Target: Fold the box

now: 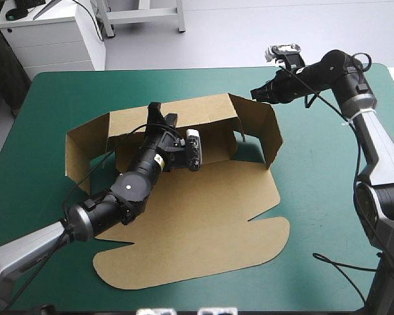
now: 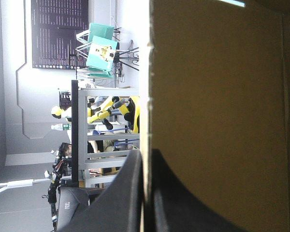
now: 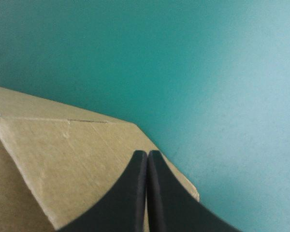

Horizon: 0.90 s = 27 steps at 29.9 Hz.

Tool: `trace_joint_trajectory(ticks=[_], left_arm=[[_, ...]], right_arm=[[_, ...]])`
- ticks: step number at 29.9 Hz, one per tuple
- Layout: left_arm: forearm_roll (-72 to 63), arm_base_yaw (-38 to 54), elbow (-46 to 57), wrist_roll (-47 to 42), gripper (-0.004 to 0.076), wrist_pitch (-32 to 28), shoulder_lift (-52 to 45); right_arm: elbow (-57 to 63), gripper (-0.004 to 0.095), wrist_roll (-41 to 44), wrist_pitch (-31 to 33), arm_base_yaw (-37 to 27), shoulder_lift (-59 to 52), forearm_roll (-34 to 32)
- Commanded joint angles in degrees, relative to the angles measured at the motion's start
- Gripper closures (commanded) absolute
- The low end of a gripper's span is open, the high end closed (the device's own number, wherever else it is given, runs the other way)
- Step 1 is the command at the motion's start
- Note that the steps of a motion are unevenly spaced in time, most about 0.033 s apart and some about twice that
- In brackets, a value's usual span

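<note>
Black-finned left claw (image 2: 146, 157) pinches the rear wall (image 1: 203, 110) of the brown cardboard box (image 1: 203, 223), mid teal-green tabletop (image 1: 328, 216). Our right claw (image 3: 147, 153), closed and empty, sits at the box's far-right flap (image 1: 262, 131). We should press inward gently.

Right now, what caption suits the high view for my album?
Left hand grips the brown box's raised back wall; right hand at its far-right flap, on the teal-green table.

Walls of the box (image 1: 203, 216) and the left arm (image 1: 134, 177) block the middle; surrounding teal-green cover (image 1: 328, 197) lies free.
</note>
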Motion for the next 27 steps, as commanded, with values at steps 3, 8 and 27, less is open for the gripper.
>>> trace_joint_trajectory(ticks=[3,8,27], left_arm=[[4.2,-0.4,-1.6,-0.8,0.0731,2.9,0.5],[4.2,-0.4,-1.6,-0.8,0.0731,5.8,4.1],[7.0,-0.3,-1.8,-12.7,0.0731,8.5,4.9]], right_arm=[[-2.2,0.0925,-0.2,1.5,0.0,-3.0,1.4],[-2.2,0.0925,-0.4,5.5,0.0,-2.9,-0.8],[3.4,0.0916,-5.1,8.7,3.2,-4.1,5.4]])
